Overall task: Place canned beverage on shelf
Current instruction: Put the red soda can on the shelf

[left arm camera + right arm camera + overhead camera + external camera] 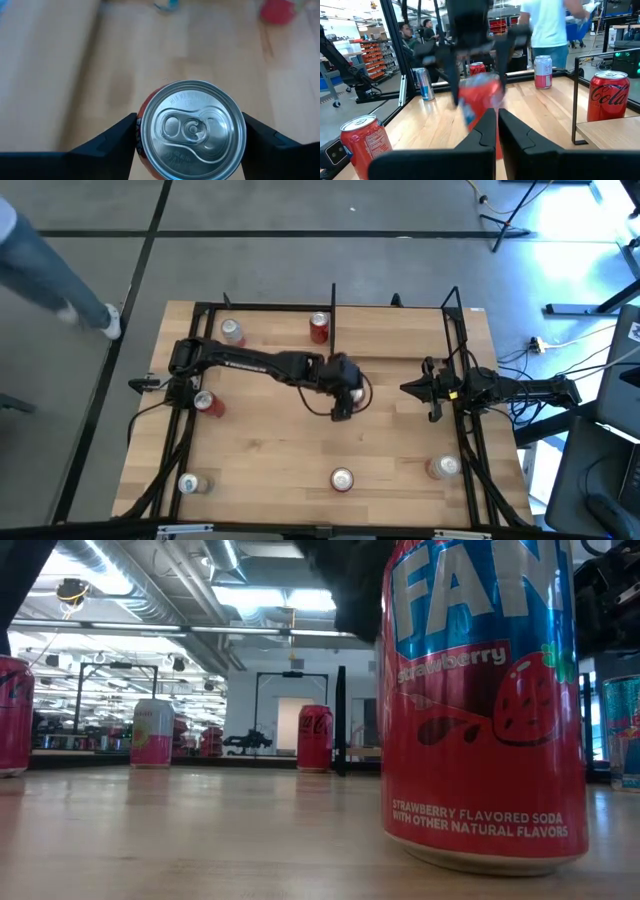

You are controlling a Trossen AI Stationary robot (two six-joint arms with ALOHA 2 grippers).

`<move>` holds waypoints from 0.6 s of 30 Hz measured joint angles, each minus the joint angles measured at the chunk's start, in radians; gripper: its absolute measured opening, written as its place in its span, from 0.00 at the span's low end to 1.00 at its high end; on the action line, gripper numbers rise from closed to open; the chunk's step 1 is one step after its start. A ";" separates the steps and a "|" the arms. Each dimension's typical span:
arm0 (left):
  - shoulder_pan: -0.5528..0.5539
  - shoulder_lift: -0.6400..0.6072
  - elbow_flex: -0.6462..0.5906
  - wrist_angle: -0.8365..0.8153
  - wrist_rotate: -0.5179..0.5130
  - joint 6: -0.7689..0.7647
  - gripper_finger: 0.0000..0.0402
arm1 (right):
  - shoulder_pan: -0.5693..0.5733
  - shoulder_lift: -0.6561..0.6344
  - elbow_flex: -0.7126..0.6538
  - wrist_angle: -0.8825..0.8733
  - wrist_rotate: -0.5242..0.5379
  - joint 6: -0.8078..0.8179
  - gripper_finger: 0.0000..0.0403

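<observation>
My left gripper (pixel 347 392) is at the middle of the table, pointing down, shut on a red can with a silver top (pixel 192 130). The can also shows in the right wrist view (pixel 480 102), below the left gripper. My right gripper (pixel 406 388) waits to its right, shut and empty (pixel 497 131). The shelf (pixel 400 335), a pale board between thin black uprights, stands at the table's far right and shows in the right wrist view (pixel 610 131). My left gripper pinches the can between its two fingers (pixel 117 140), one on each side of the can's wall just below the top rim (pixel 141 134). The fingers come from above, pointing down. The can is tilted in the hold. It is lifted off the table.
A red strawberry soda can (pixel 480 700) stands near the front edge (pixel 341 478). More cans stand at the far left (pixel 232 330), left (pixel 207 402), front left (pixel 190 483) and front right (pixel 443 468). A cola can (pixel 319 328) stands beside the shelf. People are beyond the table.
</observation>
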 joint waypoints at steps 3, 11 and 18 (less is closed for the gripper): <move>0.026 0.001 0.064 -0.023 -0.018 0.050 0.60 | 0.000 0.000 0.000 0.000 0.000 0.000 0.02; 0.154 0.001 0.185 -0.020 0.005 0.081 0.60 | 0.000 0.000 0.000 0.000 0.000 0.001 0.02; 0.277 0.001 0.265 -0.046 0.027 0.099 0.60 | 0.000 0.000 0.000 0.000 0.031 0.000 0.02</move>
